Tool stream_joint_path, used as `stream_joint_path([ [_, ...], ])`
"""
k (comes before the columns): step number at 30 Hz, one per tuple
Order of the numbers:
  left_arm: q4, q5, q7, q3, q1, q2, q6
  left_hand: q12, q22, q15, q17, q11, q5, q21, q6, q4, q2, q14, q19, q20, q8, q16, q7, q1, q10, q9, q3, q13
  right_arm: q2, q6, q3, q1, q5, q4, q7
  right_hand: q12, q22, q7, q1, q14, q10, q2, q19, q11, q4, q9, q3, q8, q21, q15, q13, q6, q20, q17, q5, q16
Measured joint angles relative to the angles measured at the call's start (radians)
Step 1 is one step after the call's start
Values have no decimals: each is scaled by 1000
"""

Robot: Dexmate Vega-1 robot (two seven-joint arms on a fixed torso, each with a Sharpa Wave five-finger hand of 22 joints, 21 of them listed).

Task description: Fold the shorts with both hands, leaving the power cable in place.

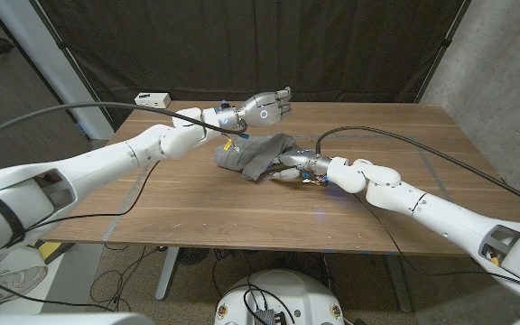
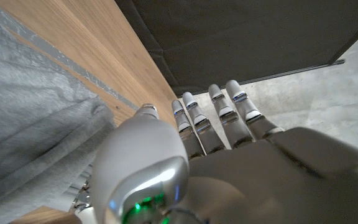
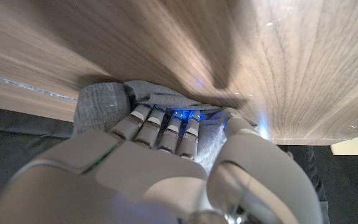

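Mid-fold: the right robot hand grips the shorts on the surface, the left robot hand hovers released and should probably come down to grasp next.

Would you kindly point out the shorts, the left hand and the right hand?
shorts (image 1: 253, 153): head view, middle of the grey bundle.
left hand (image 1: 267, 108): head view, back of the hand.
right hand (image 1: 298, 166): head view, its middle, at the cloth.

Wooden table bears grey shorts (bunched) and white box.
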Motion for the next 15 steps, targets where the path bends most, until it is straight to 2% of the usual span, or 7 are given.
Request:
stream_joint_path([
  [4, -26, -23, -21, -30, 45, 6, 37, 0, 0, 2, -4, 4, -7, -8, -43, 0, 1, -30, -8, 13, -4, 0, -1, -68, -32, 0, 8, 0, -8, -12, 7, -4, -4, -21, 10, 0, -1, 0, -58, 7, 4, -16, 20, 4, 32, 0, -32, 0, -7, 1, 0, 0, 20, 4, 4, -7],
  [6, -40, -23, -21, -46, 66, 9, 37, 0, 0, 1, -5, 10, -11, -14, -63, 0, 1, -47, -15, 24, -4, 0, 1, -99, -45, 0, 8, 0, -8, -21, 7, -4, -8, -21, 15, 0, -2, 0, -69, 9, 5, -19, 20, 5, 41, 0, -41, 0, -7, 2, 0, 0, 20, 3, 4, -8],
  [9, -61, -49, -49, -71, 100, 14, 82, 0, 0, 2, -5, 10, -11, -14, -71, 0, 2, -58, -17, 25, -4, -5, -1, -115, -56, 0, 8, 0, -20, -35, 17, -13, -17, -55, 21, 0, -2, 0, -80, 11, 5, -18, 48, 5, 43, 0, -43, 0, -8, 0, 0, 0, 48, 2, 4, -7],
  [12, -84, -67, -72, -97, 135, 20, 114, 0, 0, 2, -5, 11, -11, -20, -84, -4, -3, -69, -21, 30, -4, -5, 0, -134, -70, 0, 12, 0, -29, -51, 26, -22, -24, -81, 27, 0, 0, 0, -81, 10, 5, -18, 52, 5, 46, 0, -46, 0, -8, 1, 0, 0, 52, -3, 13, -10],
  [15, -102, -81, -89, -118, 164, 25, 134, 0, 0, 2, -5, 14, -11, -22, -93, -4, -3, -72, -22, 31, -4, -5, 2, -147, -82, 0, 12, 0, -36, -67, 34, -29, -28, -102, 31, 0, 2, 0, -80, 10, 5, -18, 57, 5, 38, -2, -38, 0, -6, 1, 0, 0, 57, -8, 15, -11],
])
